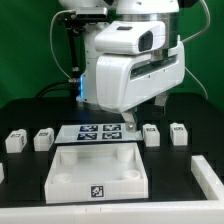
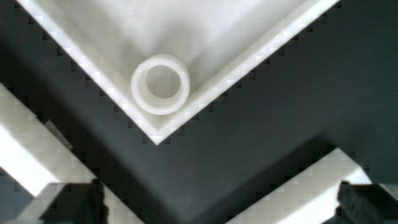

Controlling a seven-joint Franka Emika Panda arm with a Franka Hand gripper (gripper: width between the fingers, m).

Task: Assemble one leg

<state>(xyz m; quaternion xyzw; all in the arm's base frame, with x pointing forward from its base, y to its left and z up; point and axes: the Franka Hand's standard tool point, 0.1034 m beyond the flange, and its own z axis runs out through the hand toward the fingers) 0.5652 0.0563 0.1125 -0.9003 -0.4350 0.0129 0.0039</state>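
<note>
On the black worktop [image 1: 25,120], four small white legs [image 1: 151,133] lie in a row, two either side of the marker board [image 1: 100,133], while the pincer [image 2: 205,205], jaws apart and empty, faces a white panel's holed corner [image 2: 162,82].

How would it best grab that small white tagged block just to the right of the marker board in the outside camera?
Probably by its two side faces, coming straight down from above. The block lies low on the table and looks narrower than the open tool. It also stands apart from its neighbour, which leaves room for a finger on each side.
</note>
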